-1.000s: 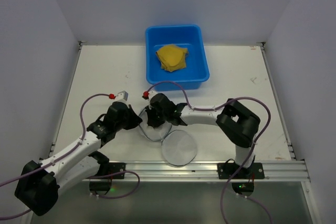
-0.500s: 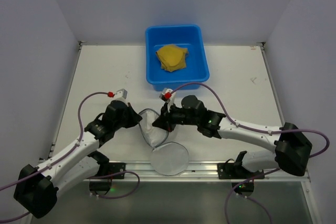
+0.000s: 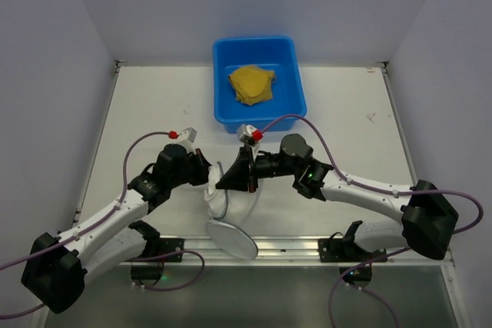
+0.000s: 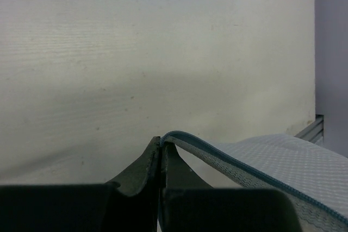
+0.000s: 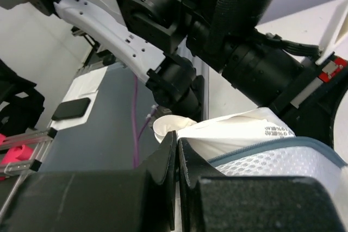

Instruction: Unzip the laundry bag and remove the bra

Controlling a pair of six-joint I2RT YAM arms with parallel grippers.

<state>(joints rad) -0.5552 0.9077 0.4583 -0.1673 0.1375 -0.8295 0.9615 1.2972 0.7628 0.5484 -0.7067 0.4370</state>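
Two grippers are clamped on the laundry bag (image 3: 231, 203), whose body is held up between them over the near part of the table (image 3: 154, 105). The left gripper (image 3: 208, 177) is pinched shut on the bag's zip-lined rim. The right gripper (image 3: 224, 183), fingers together, is closed on the white fabric just beside it. Compared with half a second ago, the bag has been drawn upward and slightly left. Its circular end panel (image 3: 231, 240), then seen almost face-on, is now tilted and shows as a narrow oval at the near edge. The left wrist has moved only slightly, and the right gripper has been raised. The bra (image 3: 251, 84) is unchanged: it lies in the blue tub (image 3: 222, 105) at the far side, well apart from the bag.
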